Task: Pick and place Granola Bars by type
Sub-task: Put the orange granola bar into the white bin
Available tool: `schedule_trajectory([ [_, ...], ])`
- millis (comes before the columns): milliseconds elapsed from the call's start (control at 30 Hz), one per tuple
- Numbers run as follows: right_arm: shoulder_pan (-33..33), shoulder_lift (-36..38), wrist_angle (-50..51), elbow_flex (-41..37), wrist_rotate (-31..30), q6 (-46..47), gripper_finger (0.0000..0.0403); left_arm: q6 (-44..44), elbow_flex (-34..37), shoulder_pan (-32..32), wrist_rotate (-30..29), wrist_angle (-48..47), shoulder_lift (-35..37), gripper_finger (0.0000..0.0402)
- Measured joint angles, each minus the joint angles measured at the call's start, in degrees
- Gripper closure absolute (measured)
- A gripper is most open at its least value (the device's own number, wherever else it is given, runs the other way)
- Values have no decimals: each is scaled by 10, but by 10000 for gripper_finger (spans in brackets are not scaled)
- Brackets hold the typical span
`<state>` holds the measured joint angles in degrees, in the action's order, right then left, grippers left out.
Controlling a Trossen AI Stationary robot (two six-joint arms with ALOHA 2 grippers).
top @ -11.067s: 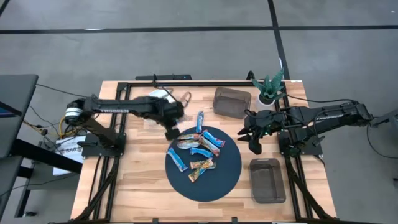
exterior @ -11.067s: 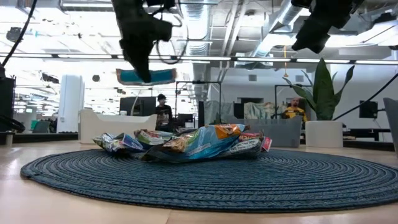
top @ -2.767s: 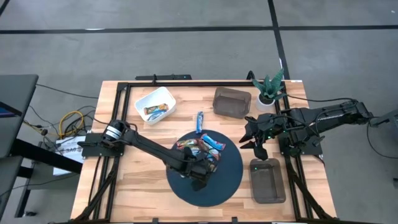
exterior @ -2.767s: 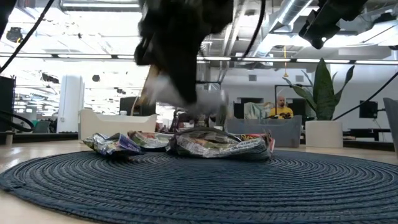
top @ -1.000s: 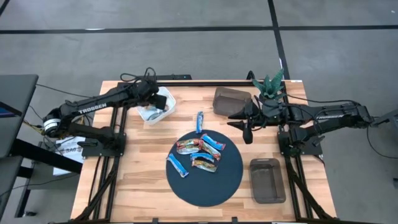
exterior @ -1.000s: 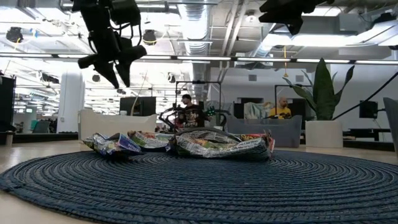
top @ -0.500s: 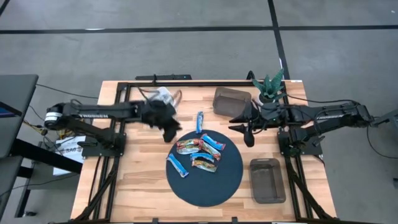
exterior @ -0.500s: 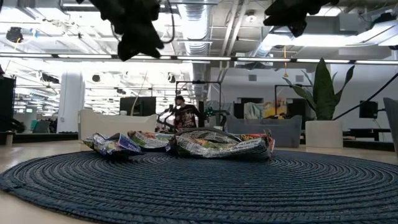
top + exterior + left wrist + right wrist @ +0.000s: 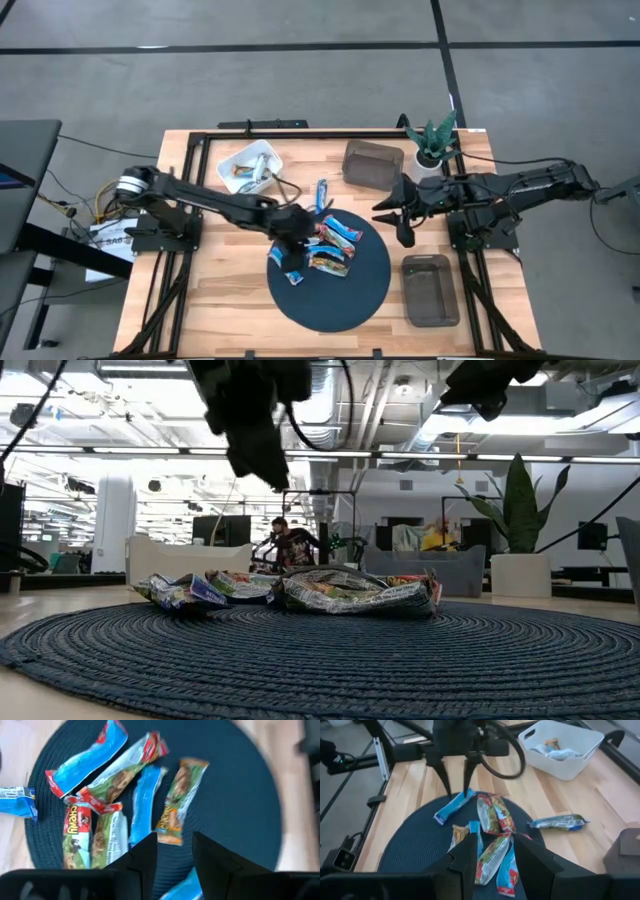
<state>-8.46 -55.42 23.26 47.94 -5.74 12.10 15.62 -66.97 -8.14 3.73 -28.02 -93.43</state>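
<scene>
The left gripper (image 9: 291, 259) hangs with fingers spread above the 9 o'clock edge of the round dark-blue woven mat (image 9: 350, 295), over a bright blue foil-wrapped bar (image 9: 454, 805). The remaining foil-wrapped granola bars (image 9: 328, 245) – blue ones and multicoloured ones – lie clustered on the mat's 12 o'clock half, and 1 blue bar (image 9: 320, 194) rests on the wooden table (image 9: 230, 300) just past the rim. The white rectangular plastic bin (image 9: 249, 168), at 10 o'clock, holds a few wrapped bars (image 9: 554, 748). 2 dark translucent bins – 1 at 1 o'clock (image 9: 372, 163), 1 at 4 o'clock (image 9: 430, 290). The right gripper (image 9: 398, 222) waits at 2 o'clock, fingers parted, nothing held.
</scene>
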Motion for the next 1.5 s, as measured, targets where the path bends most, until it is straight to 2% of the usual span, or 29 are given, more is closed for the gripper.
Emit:
schedule_trajectory([
  [167, -9, 0, 13, 0, 0, 8, 284, -60, -77, 1, 1, -64, -81, 290],
  [400, -9, 0, 28, 0, -1, 28, 284, -119, -135, 0, 10, -71, -147, 290],
  [533, -9, 0, 34, 0, 0, 30, 284, -102, -140, 3, 49, -65, -165, 288],
  [700, -9, 0, 39, 0, 0, 30, 284, -104, -140, 1, 75, -60, -175, 265],
  [1000, -9, 0, 52, 0, 0, 30, 284, -125, -140, -11, 52, -45, -215, 226],
  [1233, -8, 0, 63, 0, 0, 44, 284, -124, -139, -10, 49, -33, -251, 223],
  [1500, -9, 0, 68, 0, 11, 46, 284, -125, -141, -10, 40, -28, -260, 228],
])
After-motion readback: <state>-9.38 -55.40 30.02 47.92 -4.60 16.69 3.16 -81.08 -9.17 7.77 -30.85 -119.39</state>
